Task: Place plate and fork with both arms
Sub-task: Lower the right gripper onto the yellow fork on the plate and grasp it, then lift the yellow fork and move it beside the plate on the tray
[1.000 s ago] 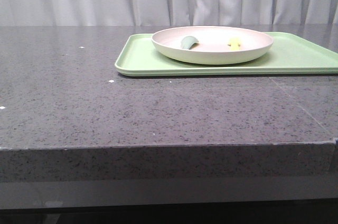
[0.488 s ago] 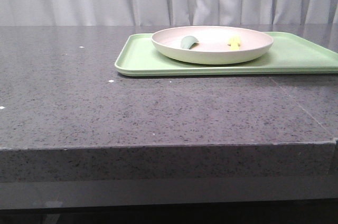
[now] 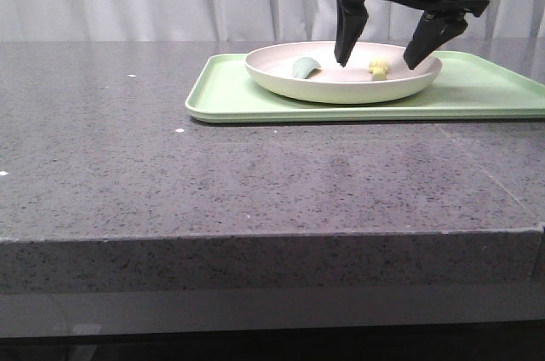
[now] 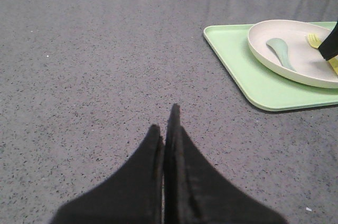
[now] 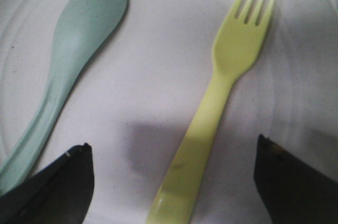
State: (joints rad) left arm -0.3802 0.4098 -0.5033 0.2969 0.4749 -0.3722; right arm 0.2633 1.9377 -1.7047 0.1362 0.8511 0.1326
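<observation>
- Right gripper [image 3: 381, 62] fingers spread wide, straddling the fork [image 5: 222, 102] inside the plate [image 3: 281, 80], untouched.
- Left gripper [image 4: 166, 123] fingers pressed together, over bare table [image 4: 95, 76].

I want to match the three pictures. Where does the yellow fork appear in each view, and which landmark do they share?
Front view: the fork lies in the plate, right of its centre, between the open fingers of the right gripper.
Left wrist view: the fork's tines and part of its handle show at the far right edge.
Right wrist view: the fork fills the centre.
Shared landmark: the green spoon beside it.
</observation>
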